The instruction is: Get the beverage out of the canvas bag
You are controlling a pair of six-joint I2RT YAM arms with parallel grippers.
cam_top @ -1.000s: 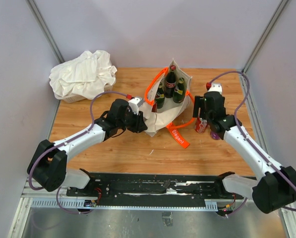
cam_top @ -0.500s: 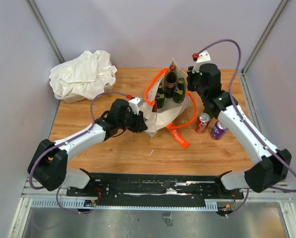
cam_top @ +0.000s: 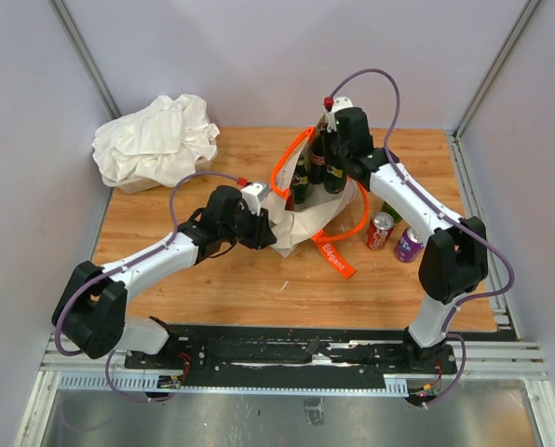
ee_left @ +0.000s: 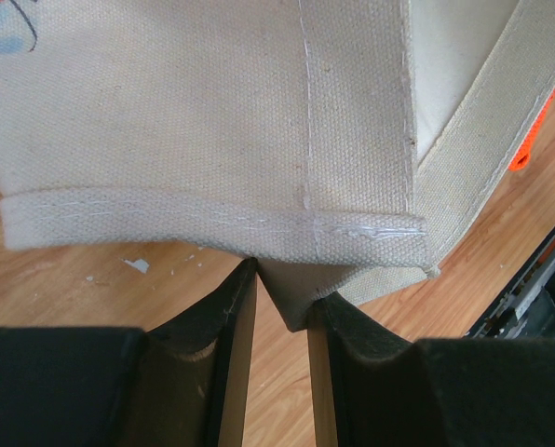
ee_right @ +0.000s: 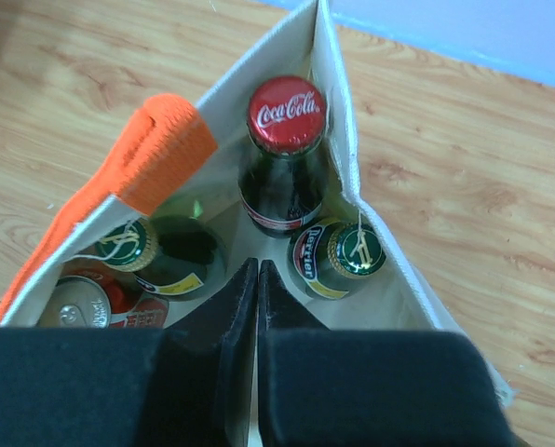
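Observation:
The canvas bag (cam_top: 294, 216) stands mid-table with its orange handles (cam_top: 285, 160) spread. Inside it are a Coca-Cola bottle (ee_right: 286, 116) with a red cap, two green Perrier bottles (ee_right: 357, 250) (ee_right: 127, 245) and a red can (ee_right: 77, 312). My left gripper (ee_left: 282, 279) is shut on a folded lower corner of the bag (ee_left: 212, 140), with canvas pinched between the jaws. My right gripper (ee_right: 259, 265) hovers over the bag's open mouth. Its jaws are pressed together with nothing between them, and the tips point between the bottles. In the top view it (cam_top: 341, 147) sits over the bag's far side.
A white cloth bundle (cam_top: 156, 140) lies at the back left. A red can (cam_top: 380, 230) and a purple can (cam_top: 410, 244) stand on the wood to the right of the bag. An orange strap with a label (cam_top: 335, 253) trails toward the front.
My right arm swung from beside the two cans up and left to above the bag, and its jaws went from open to shut. The left arm kept its hold.

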